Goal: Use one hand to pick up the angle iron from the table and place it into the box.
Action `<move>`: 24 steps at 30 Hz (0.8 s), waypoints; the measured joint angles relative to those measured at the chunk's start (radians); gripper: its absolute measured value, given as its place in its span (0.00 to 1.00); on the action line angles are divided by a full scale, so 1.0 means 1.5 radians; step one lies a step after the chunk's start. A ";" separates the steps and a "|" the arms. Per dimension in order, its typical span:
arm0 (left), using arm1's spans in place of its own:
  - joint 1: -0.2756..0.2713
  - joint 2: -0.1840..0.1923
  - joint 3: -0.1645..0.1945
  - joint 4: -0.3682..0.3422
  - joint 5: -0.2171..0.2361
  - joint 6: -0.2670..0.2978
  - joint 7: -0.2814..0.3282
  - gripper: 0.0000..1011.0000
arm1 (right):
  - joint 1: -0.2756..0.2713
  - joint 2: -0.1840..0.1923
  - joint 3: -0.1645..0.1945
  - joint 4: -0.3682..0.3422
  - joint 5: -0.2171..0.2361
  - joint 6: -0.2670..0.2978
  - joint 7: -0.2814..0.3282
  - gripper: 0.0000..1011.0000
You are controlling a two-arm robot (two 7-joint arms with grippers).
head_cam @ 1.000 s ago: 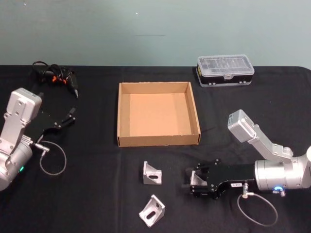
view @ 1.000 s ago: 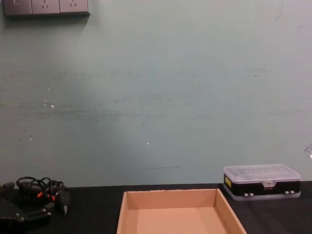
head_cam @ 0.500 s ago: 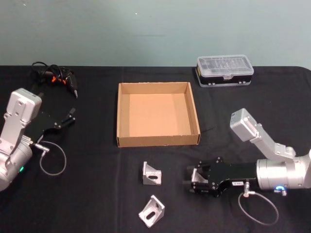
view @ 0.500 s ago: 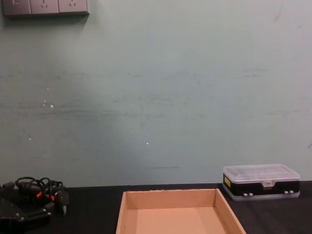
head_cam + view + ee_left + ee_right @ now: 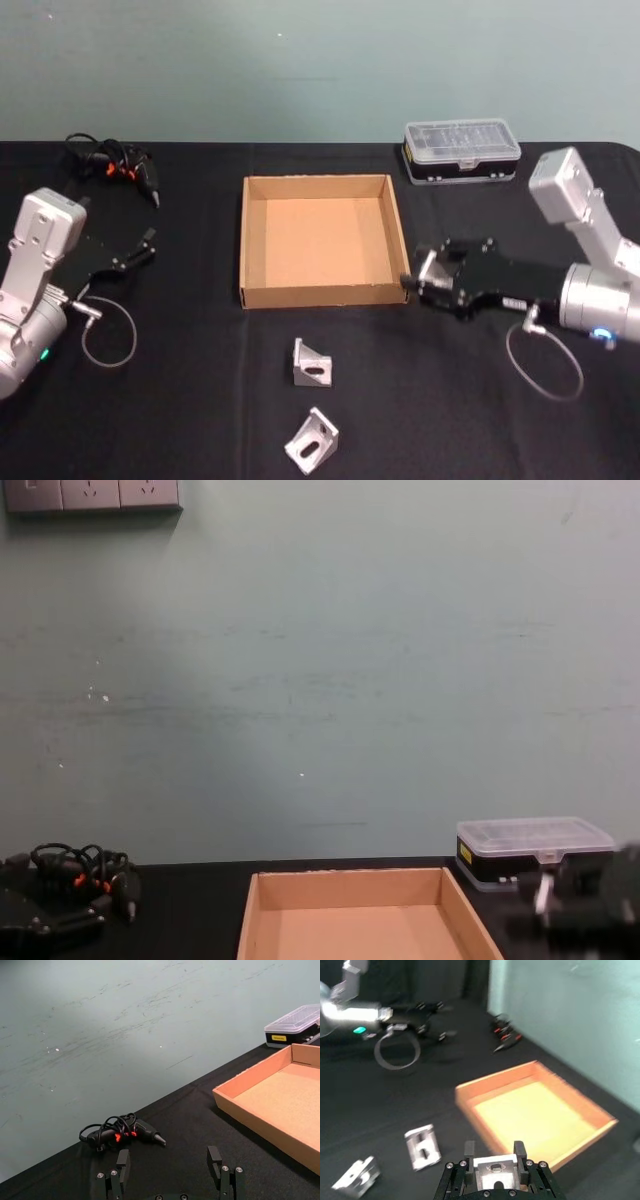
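Observation:
My right gripper (image 5: 418,278) is shut on a silver angle iron (image 5: 431,268) and holds it above the table (image 5: 200,400), just off the front right corner of the box (image 5: 320,295). In the right wrist view the angle iron (image 5: 495,1169) sits between the black fingers (image 5: 519,1150), with the tan box (image 5: 470,1110) ahead and below. Two more angle irons (image 5: 312,362) (image 5: 312,438) lie on the table in front of the box. My left gripper (image 5: 140,250) rests open at the far left, its fingers (image 5: 215,1160) empty.
A black case with a clear lid (image 5: 462,150) stands behind the box to the right. A black cable bundle with orange bits (image 5: 112,165) lies at the back left. Wire loops hang from both wrists. A teal wall stands behind the table.
My right gripper has risen from the table's front with the angle iron and moved back to the box's front right corner. The left arm has stayed put.

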 joint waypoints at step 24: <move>0.000 0.000 0.000 0.000 0.000 0.000 0.000 1.00 | 0.135 -0.176 -0.009 0.237 -0.064 -0.044 -0.004 0.47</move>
